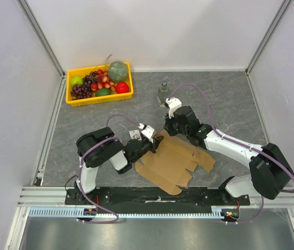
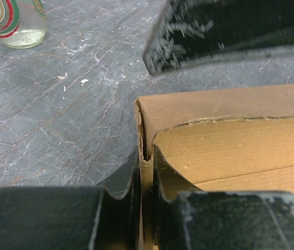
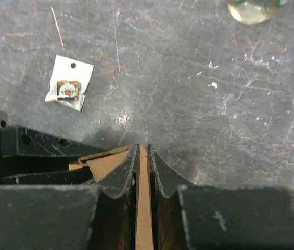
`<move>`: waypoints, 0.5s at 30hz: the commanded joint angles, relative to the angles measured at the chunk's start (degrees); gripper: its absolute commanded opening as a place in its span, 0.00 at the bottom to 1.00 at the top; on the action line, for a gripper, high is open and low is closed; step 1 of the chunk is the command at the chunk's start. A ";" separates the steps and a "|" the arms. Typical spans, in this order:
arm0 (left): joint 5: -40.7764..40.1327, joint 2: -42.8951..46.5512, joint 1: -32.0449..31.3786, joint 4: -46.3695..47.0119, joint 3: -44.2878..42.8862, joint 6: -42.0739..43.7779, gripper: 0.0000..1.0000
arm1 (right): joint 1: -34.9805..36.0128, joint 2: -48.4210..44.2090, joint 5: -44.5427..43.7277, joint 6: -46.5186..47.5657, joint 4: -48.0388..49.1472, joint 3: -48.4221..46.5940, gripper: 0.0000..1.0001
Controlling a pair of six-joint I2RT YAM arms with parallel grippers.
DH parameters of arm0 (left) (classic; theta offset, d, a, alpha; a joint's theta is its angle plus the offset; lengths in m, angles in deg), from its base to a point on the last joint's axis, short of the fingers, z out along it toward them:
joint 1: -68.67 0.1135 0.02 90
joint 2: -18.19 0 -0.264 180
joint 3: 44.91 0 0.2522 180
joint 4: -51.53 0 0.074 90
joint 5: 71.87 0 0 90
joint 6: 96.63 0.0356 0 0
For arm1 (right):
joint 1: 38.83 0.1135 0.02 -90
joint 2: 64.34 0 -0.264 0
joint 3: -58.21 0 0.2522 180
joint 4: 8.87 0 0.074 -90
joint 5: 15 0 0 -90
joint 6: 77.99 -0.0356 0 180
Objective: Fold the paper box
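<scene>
Nearest the arm bases, the paper box [image 1: 174,161] lies as a flat die-cut brown sheet on the table [image 1: 84,125], between the two arms, flaps spread toward me and to the right.

At its far-left corner both arms meet. Left gripper [image 2: 147,156]: fingers pinched shut on a raised cardboard edge, right where one panel folds over another. Right gripper [image 3: 142,151]: fingers closed on a thin upright strip of the same sheet, cardboard filling the gap between them. I judge the two grips sit this close so that one anchors the panel while the other turns the flap along the crease. The fold is at an early stage; most of the sheet is flat.

Just beyond the grippers, a small white packet [image 3: 69,83] lies on the table, apart from the box. Farther back stands a glass bottle [image 1: 162,94], and at the far left a yellow basket [image 1: 97,100] of fruit, both well apart from the work.
</scene>
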 commanded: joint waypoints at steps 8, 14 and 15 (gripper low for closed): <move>-3.95 -1.91 -2.35 12.10 2.29 3.04 0.28 | 4.76 -3.14 0.07 0.23 1.04 4.54 0.16; -6.15 -0.60 -4.11 12.10 3.96 3.74 0.34 | 6.26 -4.55 -1.15 -0.12 0.78 6.13 0.16; -6.76 -0.24 -4.55 12.10 4.40 3.83 0.35 | 6.52 -4.55 -1.33 -0.21 0.78 6.39 0.16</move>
